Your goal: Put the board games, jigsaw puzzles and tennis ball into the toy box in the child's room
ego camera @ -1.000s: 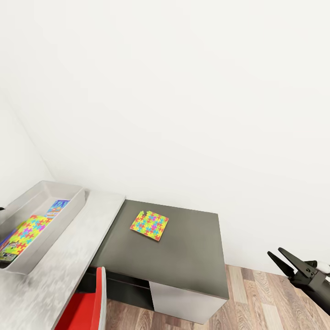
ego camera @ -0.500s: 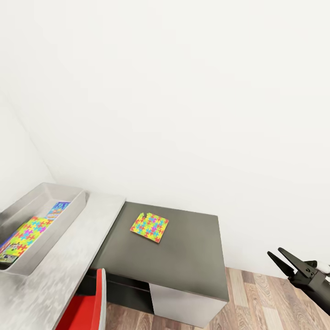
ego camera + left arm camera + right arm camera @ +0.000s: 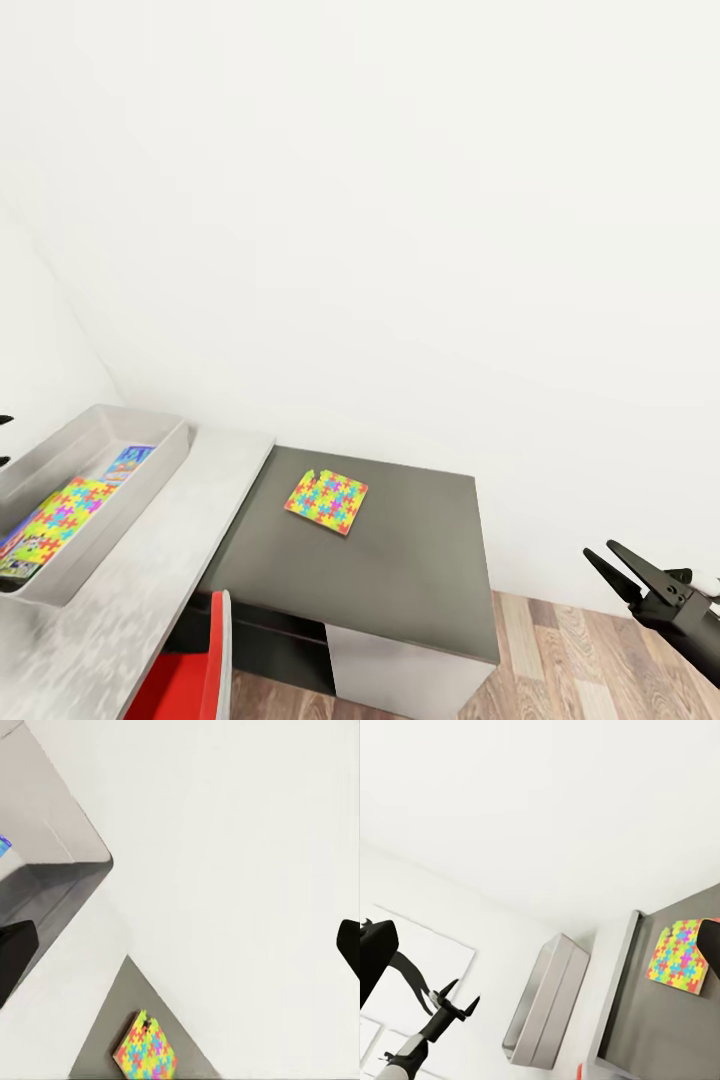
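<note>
puzzles: 2 – 1 on dark table (image 3: 400,540), 1 (image 3: 62,512) in toy box (image 3: 120,420)
R gripper (image 3: 612,563): fingers apart, empty
L gripper (image 3: 454,1003): fingers apart
nearby: red chair (image 3: 180,675)

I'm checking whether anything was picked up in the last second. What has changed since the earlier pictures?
Nothing was taken hold of or let go. The whole head view slid slightly, so the camera moved, not the things. The jigsaw puzzle still lies on the dark table, the toy box keeps its contents, and the right gripper stays open.
</note>
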Robot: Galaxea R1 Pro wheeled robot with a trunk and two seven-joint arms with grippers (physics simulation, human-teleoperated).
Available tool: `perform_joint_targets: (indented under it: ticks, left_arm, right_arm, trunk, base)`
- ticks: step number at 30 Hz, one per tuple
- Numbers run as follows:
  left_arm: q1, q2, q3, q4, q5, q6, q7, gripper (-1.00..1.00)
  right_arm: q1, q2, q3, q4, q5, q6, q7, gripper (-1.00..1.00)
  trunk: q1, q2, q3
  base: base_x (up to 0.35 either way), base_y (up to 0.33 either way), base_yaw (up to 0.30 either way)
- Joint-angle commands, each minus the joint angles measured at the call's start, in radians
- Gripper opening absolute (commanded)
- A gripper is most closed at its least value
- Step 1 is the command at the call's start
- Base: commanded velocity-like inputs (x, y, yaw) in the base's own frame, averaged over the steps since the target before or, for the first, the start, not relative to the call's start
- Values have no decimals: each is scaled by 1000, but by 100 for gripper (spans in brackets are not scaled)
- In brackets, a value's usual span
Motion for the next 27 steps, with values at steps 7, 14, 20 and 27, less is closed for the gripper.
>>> perform_joint_targets:
  ticks: [7, 14, 20, 27]
  left_arm:
    - [0, -2, -160, -10, -11, 3, -176, 100]
    - [9, -12, -308, -113, -11, 3, -294, 100]
    - [63, -25, -377, -234, -11, 3, -407, 100]
    - [154, -60, -391, -358, -13, 1, -480, 100]
  right_arm:
    - [0, 1, 0, -1, -3, 5, -1, 100]
    - [0, 2, 0, -1, -3, 5, -1, 100]
    - [0, 4, 1, -3, -3, 4, -1, 100]
    - [0, 6, 1, -6, -3, 4, -1, 100]
  trunk:
    - [1, -2, 9]
    - [1, -2, 20]
    - [1, -2, 30]
    - [1, -2, 40]
  base:
    - [0, 0, 0]
    - [0, 0, 0]
    - [0, 0, 0]
    - [0, 0, 0]
